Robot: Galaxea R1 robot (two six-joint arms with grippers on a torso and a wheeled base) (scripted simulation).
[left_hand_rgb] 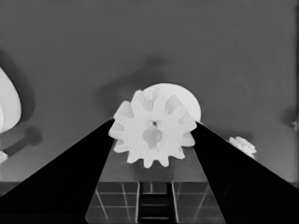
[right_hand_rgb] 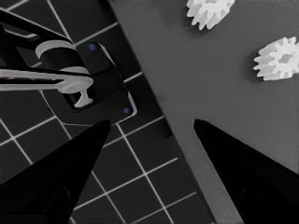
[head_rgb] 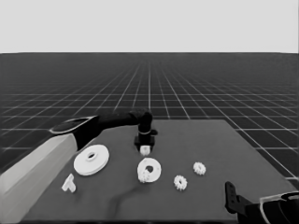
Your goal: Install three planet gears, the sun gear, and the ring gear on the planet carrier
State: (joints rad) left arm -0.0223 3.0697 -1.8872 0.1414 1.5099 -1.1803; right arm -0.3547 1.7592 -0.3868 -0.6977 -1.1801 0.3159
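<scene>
A dark bench (head_rgb: 196,140) lies under a pale band of sky, with a gridded floor running to the horizon. In the head view the left arm reaches in from the left, its left claw (head_rgb: 145,150) pointing down over the middle of the bench and gripping a small toothed gear (head_rgb: 145,150) between its fingers. Just near of it lies the smaller round part (head_rgb: 149,170), a flat washer-like disc, with another gear (head_rgb: 145,177) resting on its near left side. To the left sits the larger round part (head_rgb: 91,160), thick with a stepped rim, and nearer still a thin white piece (head_rgb: 69,183). Two loose gears lie to the right, one near (head_rgb: 180,182) and one a little farther right (head_rgb: 199,168), apart from each other. The right claw (head_rgb: 230,198) is parked at the lower right corner.

In the left wrist view the black wedge fingers (left_hand_rgb: 74,177) press both sides of the held gear (left_hand_rgb: 153,134), blunt-toothed with a small centre hole; the smaller round part (left_hand_rgb: 189,100) peeks out behind it, and a loose gear (left_hand_rgb: 243,145) shows beside one finger.

In the right wrist view the right claw (right_hand_rgb: 152,123) stands wide and empty over the bench edge (right_hand_rgb: 187,140), with two gears (right_hand_rgb: 210,11) (right_hand_rgb: 279,58) beyond and dark machinery (right_hand_rgb: 88,88) with blue lights past the edge.
</scene>
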